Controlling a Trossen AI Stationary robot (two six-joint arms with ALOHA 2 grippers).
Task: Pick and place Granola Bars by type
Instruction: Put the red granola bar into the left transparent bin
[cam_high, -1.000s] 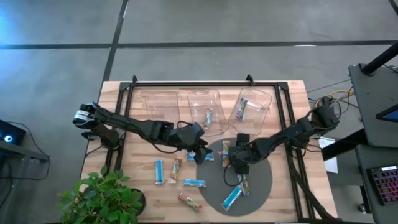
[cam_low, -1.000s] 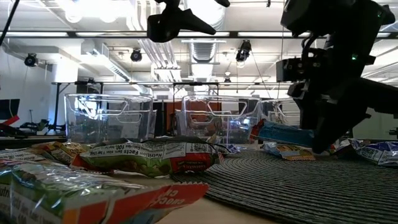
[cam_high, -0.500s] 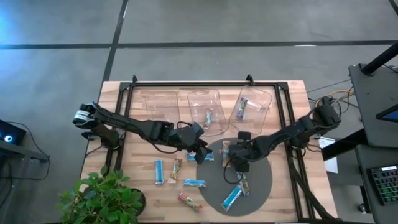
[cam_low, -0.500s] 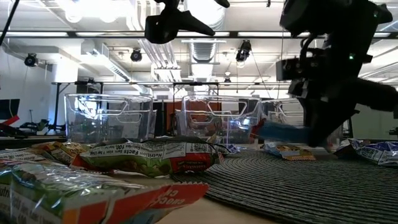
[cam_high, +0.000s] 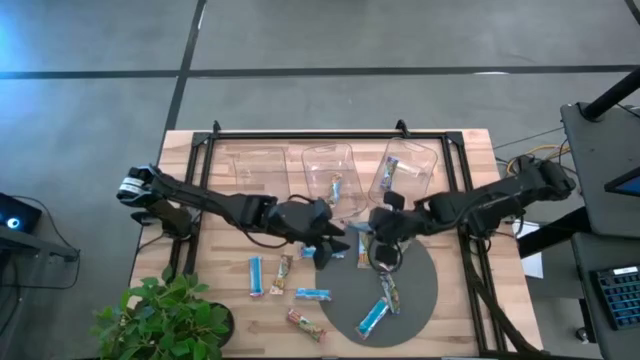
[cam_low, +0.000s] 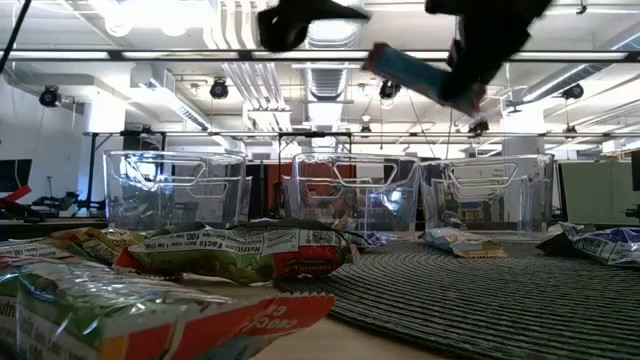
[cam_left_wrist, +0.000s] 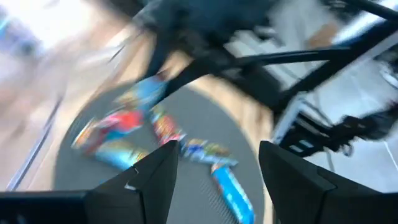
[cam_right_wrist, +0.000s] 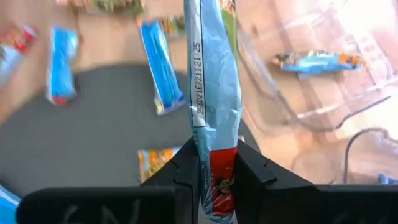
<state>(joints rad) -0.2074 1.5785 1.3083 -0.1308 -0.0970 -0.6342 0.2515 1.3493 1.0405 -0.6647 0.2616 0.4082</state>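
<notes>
Now the right gripper (cam_right_wrist: 211, 165), fingers clamped on a blue granola bar (cam_right_wrist: 208, 93), has lifted it off the surface toward the bins (cam_high: 405, 170), while the left gripper (cam_left_wrist: 214, 168) hovers nearby, fingers apart and empty.

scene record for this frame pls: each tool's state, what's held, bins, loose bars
right tool: shut on blue bar, lifted above the mat
left tool: open, empty, over the mat's edge
bins: three clear, at the table's far side; middle and right hold one bar each, left looks empty
loose bars: several on the mat and the wood in front
</notes>
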